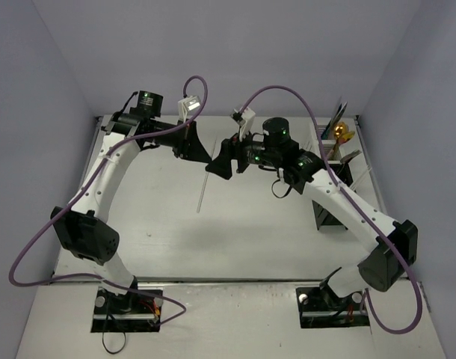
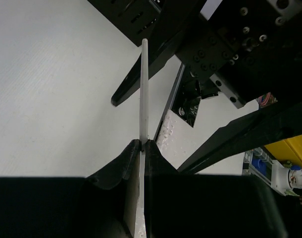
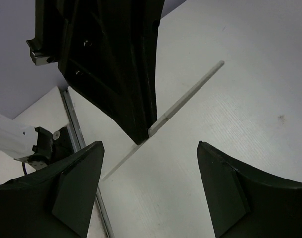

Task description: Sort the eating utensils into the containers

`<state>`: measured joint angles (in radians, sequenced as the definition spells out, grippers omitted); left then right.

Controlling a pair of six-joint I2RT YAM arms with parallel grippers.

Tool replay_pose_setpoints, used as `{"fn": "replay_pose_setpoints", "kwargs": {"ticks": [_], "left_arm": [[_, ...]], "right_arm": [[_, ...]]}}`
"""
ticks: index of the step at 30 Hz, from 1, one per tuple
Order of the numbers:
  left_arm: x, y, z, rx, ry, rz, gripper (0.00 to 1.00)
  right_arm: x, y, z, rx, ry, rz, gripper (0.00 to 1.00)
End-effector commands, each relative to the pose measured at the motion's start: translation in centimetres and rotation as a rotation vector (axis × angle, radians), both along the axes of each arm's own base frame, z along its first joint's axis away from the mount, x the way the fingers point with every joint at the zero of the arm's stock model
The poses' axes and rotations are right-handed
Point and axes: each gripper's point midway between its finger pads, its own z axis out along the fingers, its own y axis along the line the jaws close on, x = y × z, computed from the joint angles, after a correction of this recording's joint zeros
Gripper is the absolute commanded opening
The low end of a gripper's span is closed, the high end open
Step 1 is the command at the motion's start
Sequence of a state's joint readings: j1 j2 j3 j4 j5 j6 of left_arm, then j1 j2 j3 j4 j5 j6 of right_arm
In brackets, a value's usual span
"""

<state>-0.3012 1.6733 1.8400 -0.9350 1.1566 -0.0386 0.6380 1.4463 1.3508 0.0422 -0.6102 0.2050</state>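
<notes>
Spreading across most of the top view, the grey table (image 1: 235, 239) has bare room through its near middle, with walls close on the left, far and right. Two arms, the left arm (image 1: 112, 168) and the right arm (image 1: 347, 206), arch over it and meet at the far centre. One black container (image 1: 329, 213) stands near the right edge, partly hidden under the right arm; one blue knife (image 1: 338, 116) and one gold spoon (image 1: 343, 133) stick up just beyond it. The right gripper (image 3: 150, 145) gapes wide, straddling the left gripper (image 2: 142, 143), which pinches one thin pale stick (image 2: 144, 89) over the table.
</notes>
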Motion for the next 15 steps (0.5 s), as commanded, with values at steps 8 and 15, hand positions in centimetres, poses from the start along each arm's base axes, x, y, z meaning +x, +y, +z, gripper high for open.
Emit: {"fn": "replay_pose_setpoints", "kwargs": {"ticks": [8, 15], "left_arm": [[-1.9, -0.8, 3.1, -0.077, -0.100, -0.065, 0.00], [-1.9, -0.7, 3.5, -0.083, -0.121, -0.066, 0.00]], "right_arm": [[1.2, 1.4, 5.2, 0.107, -0.100, 0.012, 0.65], [0.2, 1.3, 4.9, 0.112, -0.086, 0.038, 0.56]]}}
